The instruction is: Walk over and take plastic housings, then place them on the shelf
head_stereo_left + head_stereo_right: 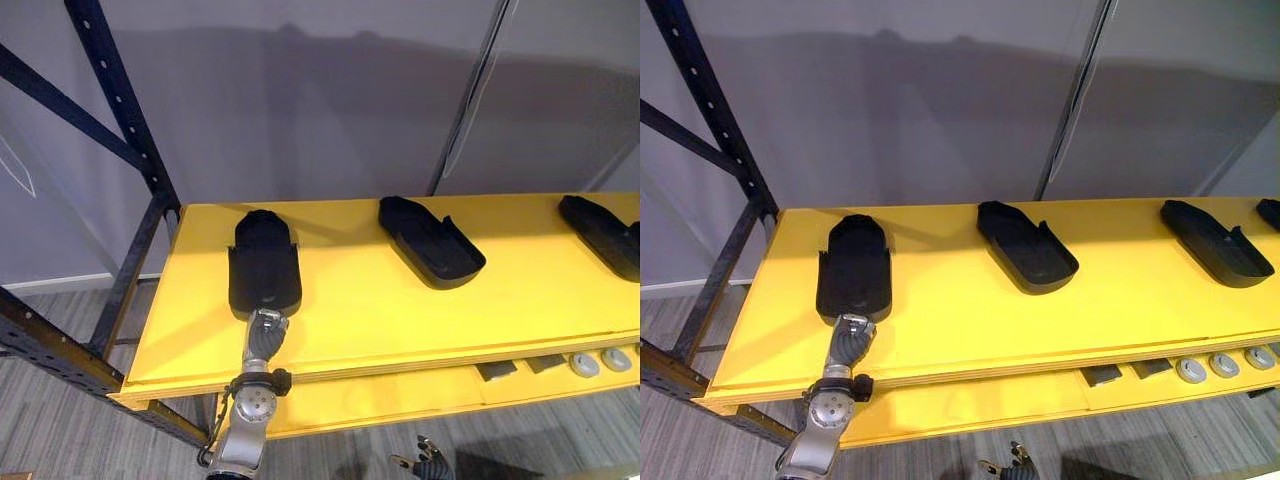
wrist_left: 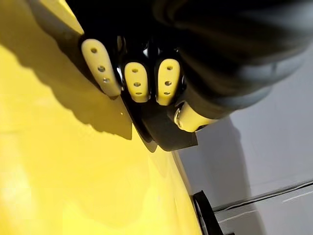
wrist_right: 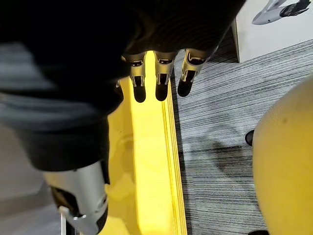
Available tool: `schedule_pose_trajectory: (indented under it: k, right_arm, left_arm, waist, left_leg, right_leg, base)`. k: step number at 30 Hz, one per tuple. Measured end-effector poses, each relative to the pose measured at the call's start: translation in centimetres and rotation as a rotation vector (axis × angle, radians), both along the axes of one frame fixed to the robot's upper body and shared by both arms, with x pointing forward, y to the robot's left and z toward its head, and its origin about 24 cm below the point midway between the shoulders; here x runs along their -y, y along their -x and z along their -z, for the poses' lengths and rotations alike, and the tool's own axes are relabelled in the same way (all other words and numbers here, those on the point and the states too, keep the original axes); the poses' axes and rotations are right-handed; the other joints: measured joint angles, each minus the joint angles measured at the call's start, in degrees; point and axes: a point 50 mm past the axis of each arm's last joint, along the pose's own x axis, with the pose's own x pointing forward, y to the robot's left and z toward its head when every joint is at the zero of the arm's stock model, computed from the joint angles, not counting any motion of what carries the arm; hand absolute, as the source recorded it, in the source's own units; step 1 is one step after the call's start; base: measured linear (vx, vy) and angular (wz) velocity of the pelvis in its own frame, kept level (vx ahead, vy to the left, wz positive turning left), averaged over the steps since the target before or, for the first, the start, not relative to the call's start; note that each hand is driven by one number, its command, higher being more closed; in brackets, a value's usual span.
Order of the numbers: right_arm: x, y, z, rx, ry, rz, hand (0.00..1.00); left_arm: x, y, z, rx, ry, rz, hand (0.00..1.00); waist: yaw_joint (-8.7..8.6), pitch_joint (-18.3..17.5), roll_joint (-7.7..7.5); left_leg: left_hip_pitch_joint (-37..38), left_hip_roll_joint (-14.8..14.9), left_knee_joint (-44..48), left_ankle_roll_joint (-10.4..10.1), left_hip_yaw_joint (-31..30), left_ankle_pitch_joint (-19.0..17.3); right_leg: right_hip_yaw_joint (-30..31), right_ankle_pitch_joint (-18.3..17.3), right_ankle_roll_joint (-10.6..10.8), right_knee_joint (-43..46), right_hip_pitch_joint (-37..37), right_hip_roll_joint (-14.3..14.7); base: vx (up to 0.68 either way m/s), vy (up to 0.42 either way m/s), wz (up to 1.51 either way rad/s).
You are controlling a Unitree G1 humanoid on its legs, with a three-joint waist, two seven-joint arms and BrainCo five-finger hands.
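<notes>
Four black plastic housings lie on the yellow shelf board (image 1: 380, 310): a left one (image 1: 264, 262), two middle ones (image 1: 430, 240) and a right one (image 1: 602, 232) cut off by the view's edge. My left hand (image 1: 266, 336) reaches over the shelf's front edge to the near end of the left housing (image 2: 164, 132). In the left wrist view its fingers (image 2: 137, 82) curl over that end, with the thumb (image 2: 190, 115) beside it. My right hand (image 1: 426, 466) hangs low in front of the shelf, its fingers (image 3: 160, 81) straight and holding nothing.
A dark metal rack post (image 1: 120, 100) with a diagonal brace stands at the shelf's left end. A lower yellow board (image 1: 400, 392) under the front edge carries several small grey parts (image 1: 585, 363). A grey wall closes off the back.
</notes>
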Motion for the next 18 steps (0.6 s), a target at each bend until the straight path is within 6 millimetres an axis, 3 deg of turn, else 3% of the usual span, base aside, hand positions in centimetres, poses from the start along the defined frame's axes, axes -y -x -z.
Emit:
schedule_pose_trajectory:
  k: [7,18]
  right_arm:
    - [-0.2,-0.4,0.2,-0.011,-0.013,-0.017,0.0]
    - [-0.3,-0.7,0.2,-0.006,-0.02,-0.025,0.0]
  left_arm:
    - [-1.0,-1.0,-0.1,-0.007,-0.03,-0.032,1.0]
    - [-2.4,-2.0,-1.0,0.02,-0.06,-0.065,1.0]
  waist:
    - [-1.51,0.28,-0.42]
    - [-2.02,1.08,-1.24]
  left_leg:
    - [0.74,-0.03,-0.22,0.0,0.07,0.0]
    - [0.74,-0.43,-1.25,0.26,1.25,0.52]
  right_leg:
    - [0.09,0.31,-0.2,-0.37,0.73,0.01]
    - [1.41,1.3,-0.29,-1.67,-0.24,-0.05]
  base:
    - [-0.01,0.001,-0.01]
    - [-0.04,0.006,-0.06]
